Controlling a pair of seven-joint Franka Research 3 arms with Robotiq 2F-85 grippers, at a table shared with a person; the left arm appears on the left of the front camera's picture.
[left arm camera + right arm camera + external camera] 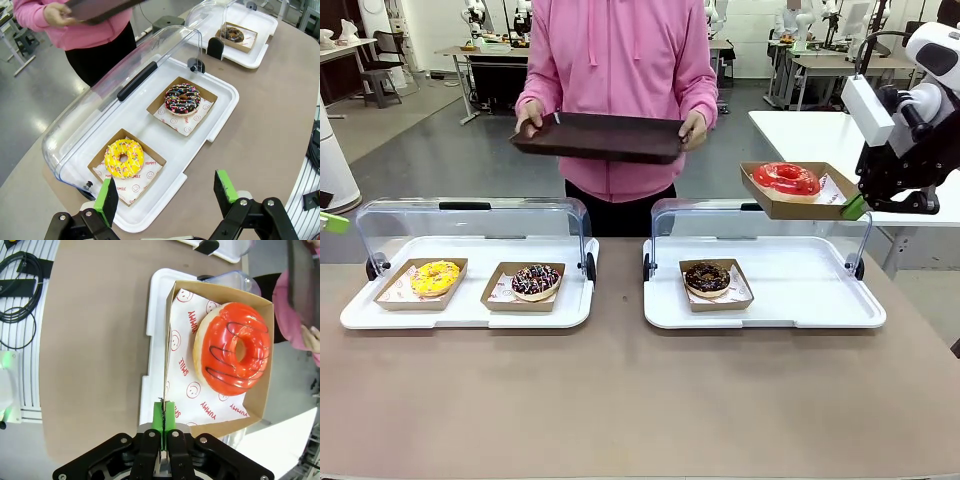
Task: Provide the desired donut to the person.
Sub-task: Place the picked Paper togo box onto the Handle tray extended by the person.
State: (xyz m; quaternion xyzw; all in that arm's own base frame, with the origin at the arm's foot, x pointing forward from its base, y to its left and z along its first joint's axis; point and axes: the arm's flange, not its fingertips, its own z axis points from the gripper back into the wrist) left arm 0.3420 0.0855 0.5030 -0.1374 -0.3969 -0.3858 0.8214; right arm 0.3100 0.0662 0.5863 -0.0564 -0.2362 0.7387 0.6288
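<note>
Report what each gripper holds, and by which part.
The right gripper pinches the brown cardboard tray carrying the red-glazed ring donut, by the rim of one side wall. The left gripper is open and holds nothing.

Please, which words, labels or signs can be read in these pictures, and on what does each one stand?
"YUMMY": red print on the red donut's liner and the yellow donut's liner.
"SMILE": on the same two liners, among smiley faces.
The sprinkled donut's liner: print too small to read.
</note>
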